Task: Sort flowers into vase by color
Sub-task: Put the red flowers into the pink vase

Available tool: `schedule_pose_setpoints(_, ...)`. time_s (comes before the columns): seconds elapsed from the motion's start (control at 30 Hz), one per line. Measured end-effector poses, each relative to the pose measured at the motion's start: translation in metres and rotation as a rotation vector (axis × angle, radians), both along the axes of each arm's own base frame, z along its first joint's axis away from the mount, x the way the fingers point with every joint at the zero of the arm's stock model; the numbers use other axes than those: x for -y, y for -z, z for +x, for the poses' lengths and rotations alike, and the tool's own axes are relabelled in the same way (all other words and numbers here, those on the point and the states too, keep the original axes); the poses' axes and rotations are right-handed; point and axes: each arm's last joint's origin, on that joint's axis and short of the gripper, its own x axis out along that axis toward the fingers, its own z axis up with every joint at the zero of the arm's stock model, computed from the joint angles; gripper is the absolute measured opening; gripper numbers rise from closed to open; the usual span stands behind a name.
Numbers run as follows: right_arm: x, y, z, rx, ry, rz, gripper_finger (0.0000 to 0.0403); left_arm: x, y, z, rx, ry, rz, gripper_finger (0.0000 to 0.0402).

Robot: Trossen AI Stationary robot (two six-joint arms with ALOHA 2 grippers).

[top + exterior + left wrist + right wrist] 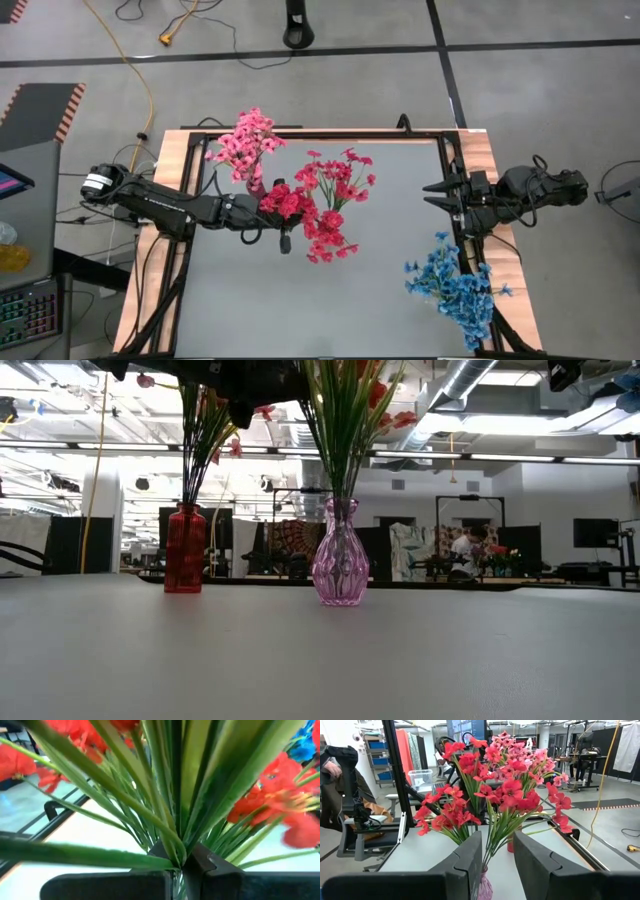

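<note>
Your left gripper is clamped on the red artificial flower sprig's green stems, above the pink glass vase mid-tabletop. Your right gripper waits half-open at the tabletop's right edge, holding nothing.

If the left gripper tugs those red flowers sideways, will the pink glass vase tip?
Probably. The pink glass vase is wide and rounded low down, but the red flowers spread wide above it, so it looks top-heavy. The left gripper is shut on thin stems, which would likely bend first.
</note>
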Motion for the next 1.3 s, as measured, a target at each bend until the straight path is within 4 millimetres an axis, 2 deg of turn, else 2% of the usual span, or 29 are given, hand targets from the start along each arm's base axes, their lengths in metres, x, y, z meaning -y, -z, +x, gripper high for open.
schedule_pose_setpoints(0.5, 0.0000, -0.0006, 0.0001, 0.006, 0.000, 0.002, 0.0136, -0.0005, 0.0030, -0.0006, -0.027, -0.013, -0.023, 0.0001)
schedule_pose_setpoints(0.77, 0.0000, -0.0005, 0.0001, 0.005, 0.000, 0.002, 0.0136, -0.0012, 0.0028, -0.0007, -0.023, -0.038, -0.025, 0.0027)
schedule_pose_setpoints(1.2, 0.0000, -0.0004, 0.0001, 0.004, 0.000, 0.001, 0.0136, -0.0068, 0.0026, -0.0001, -0.006, -0.073, -0.101, 0.0033)
schedule_pose_setpoints(1.3, 0.0000, -0.0004, 0.0001, 0.004, 0.000, 0.001, 0.0136, -0.0076, 0.0026, 0.0000, -0.005, -0.079, -0.102, 0.0045)
